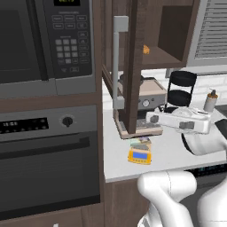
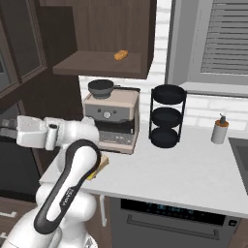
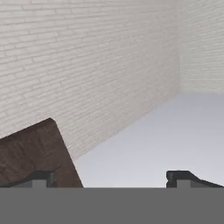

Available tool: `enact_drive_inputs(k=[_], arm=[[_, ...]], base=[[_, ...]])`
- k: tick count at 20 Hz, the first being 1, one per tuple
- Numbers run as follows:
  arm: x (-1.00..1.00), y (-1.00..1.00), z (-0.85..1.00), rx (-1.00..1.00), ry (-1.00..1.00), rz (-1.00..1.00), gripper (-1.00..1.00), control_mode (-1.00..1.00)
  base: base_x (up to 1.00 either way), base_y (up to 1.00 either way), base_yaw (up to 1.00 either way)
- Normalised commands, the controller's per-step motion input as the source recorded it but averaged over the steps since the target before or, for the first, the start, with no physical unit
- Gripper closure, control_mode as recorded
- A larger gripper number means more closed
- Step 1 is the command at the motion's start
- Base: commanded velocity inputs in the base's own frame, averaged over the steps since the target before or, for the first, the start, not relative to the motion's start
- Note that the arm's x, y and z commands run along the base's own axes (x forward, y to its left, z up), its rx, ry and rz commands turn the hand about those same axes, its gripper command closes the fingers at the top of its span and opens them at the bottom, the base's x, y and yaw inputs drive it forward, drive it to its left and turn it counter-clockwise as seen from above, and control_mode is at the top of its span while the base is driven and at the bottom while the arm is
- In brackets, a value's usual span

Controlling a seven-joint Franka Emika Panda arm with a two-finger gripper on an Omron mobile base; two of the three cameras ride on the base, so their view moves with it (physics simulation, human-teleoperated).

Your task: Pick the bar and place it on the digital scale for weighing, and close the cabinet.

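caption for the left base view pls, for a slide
Bar resting on the digital scale; cabinet door open beside the coffee machine.

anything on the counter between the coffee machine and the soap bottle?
Yes: in the right base view a black three-tier rack stands between the coffee machine and the soap bottle; bare counter separates rack and bottle.
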Motion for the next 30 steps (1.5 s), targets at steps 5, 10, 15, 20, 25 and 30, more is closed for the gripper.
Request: enact_drive_inputs(k=[5,10,15,20,25,30], arm=[[-0.99,0.40,0.00,-0.01,-0.11,-0.53,-1.00,-1.00],[-0.87,0.46,-0.06,-0.02,-0.13,-0.66,-1.00,-1.00],[-0.38,0.75,-0.38,-0.02,-0.29,-0.65,-1.00,-1.00],[-0.16,0.89,-0.44,0.04,-0.43,-0.65,-1.00,-1.00],[-0.41,0.86,-0.36,0.08,-0.47,-0.63,-1.00,-1.00],[0.26,0.86,-0.68,0.08,-0.29,-0.58,-1.00,-1.00]], base=[[0.00,0.00,0.00],[0.00,0.00,0.00],[0.00,0.00,0.00],[0.00,0.00,0.00],[0.00,0.00,0.00],[0.00,0.00,0.00]])
